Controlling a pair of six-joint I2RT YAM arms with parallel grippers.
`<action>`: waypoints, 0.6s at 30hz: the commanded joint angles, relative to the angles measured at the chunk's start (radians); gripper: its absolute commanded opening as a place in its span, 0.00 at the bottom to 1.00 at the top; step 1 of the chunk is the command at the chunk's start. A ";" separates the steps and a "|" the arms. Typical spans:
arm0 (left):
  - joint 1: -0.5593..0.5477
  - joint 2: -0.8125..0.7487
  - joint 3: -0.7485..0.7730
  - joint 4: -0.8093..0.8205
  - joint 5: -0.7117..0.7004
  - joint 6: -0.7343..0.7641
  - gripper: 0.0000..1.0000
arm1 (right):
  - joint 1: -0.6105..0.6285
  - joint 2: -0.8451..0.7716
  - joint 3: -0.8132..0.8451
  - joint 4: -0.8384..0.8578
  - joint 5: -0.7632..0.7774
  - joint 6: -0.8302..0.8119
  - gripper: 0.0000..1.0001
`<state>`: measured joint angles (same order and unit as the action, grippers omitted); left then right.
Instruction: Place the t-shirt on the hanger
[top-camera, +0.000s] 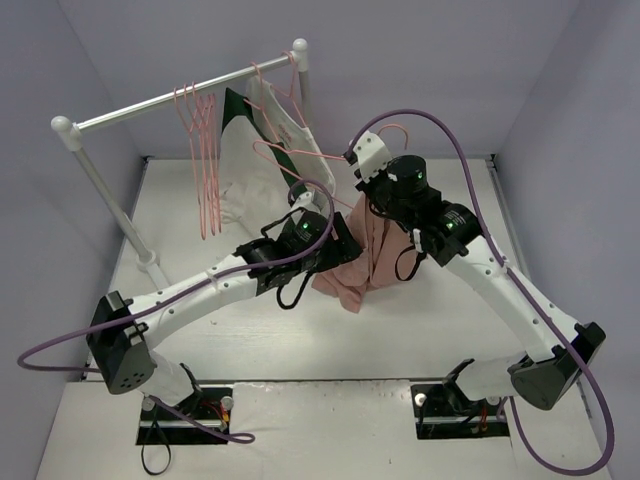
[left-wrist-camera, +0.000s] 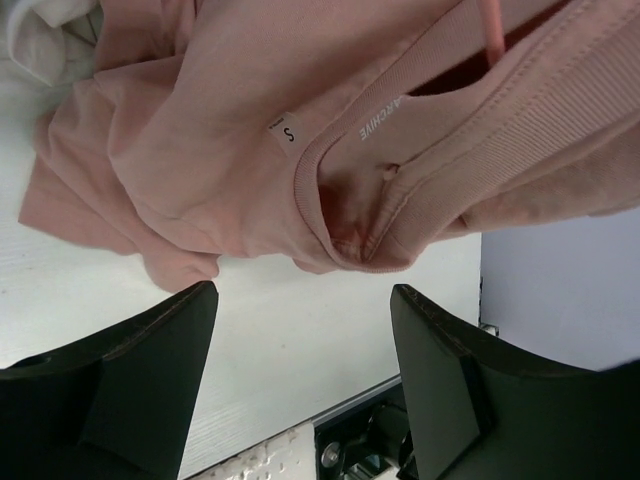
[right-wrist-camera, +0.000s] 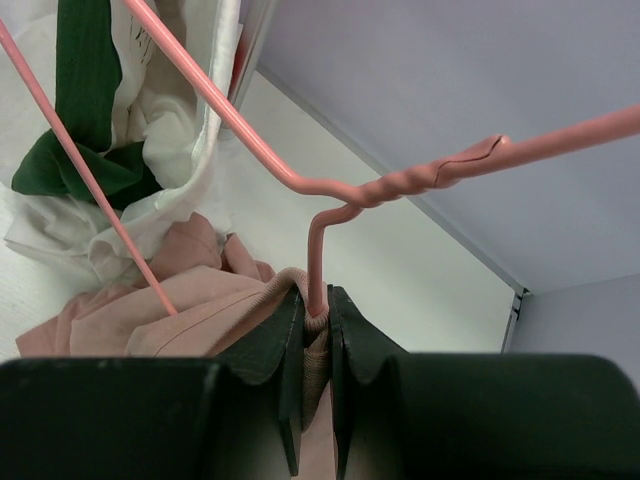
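Right wrist view caught the right fingers clenched on the hanger just below its twisted neck, with a fold of ribbed edge from the t-shirt pinched in beside the wire. From above, the pink hanger hung lifted over the middle of the surface, just right of the rack, and the t-shirt draped from it down onto the surface. The left fingers stood released and empty just under the neck opening, with the collar and its size label directly ahead of them. The shirt was plainly not yet on. The job at hand looked to be working the neck hole over the hanger's free shoulder. Done well, the left fingers would close on a single layer of the ribbed edge, not both sides of the collar. They would then draw it along the wire while the right grip held hanger and cloth firm. A white and green garment hung close beside, so a wide sweep risked snagging it.
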<state>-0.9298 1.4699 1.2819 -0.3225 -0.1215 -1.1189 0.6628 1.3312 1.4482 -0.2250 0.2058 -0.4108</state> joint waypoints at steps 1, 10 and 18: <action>-0.007 0.025 0.077 0.088 -0.054 -0.060 0.65 | 0.008 -0.052 -0.007 0.126 0.012 0.026 0.00; -0.004 0.052 0.088 0.111 -0.124 -0.059 0.64 | 0.008 -0.089 -0.052 0.152 0.008 0.036 0.00; -0.006 0.059 0.071 0.121 -0.121 -0.060 0.59 | 0.008 -0.104 -0.072 0.158 0.025 0.040 0.00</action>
<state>-0.9340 1.5490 1.3106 -0.2624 -0.2298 -1.1575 0.6628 1.2632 1.3700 -0.1763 0.2054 -0.3862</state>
